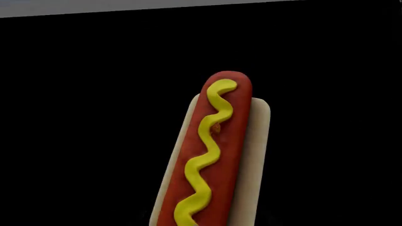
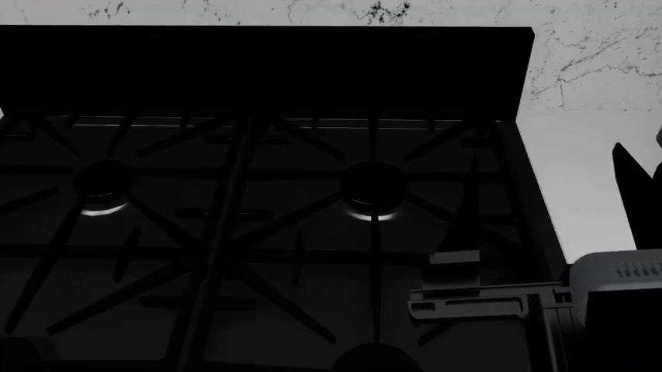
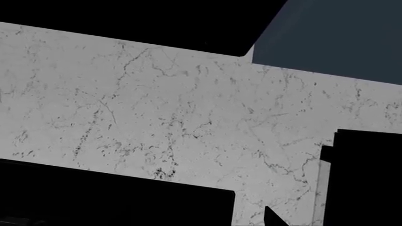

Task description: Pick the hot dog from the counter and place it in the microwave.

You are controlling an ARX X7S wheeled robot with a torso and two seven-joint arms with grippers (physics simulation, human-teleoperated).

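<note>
The hot dog [image 1: 210, 155], a red sausage in a pale bun with a yellow mustard zigzag, fills the middle of the left wrist view. Its near end runs out of the frame where my left jaws are. It hangs against plain black, with no white counter beneath it, so my left gripper appears shut on it; the fingers themselves are hidden. My right gripper [image 2: 638, 139] shows at the right edge of the head view as two dark fingers standing apart, empty, one above the black stovetop and the other above the white counter [image 2: 579, 178]. I cannot make out the microwave.
The black stovetop [image 2: 259, 232] with its grates and two burners fills the head view. A black slab [image 2: 259, 70] stands behind it under the veined marble wall [image 2: 590, 62], which also shows in the right wrist view [image 3: 157, 108]. My right arm's grey housing [image 2: 621, 279] is at lower right.
</note>
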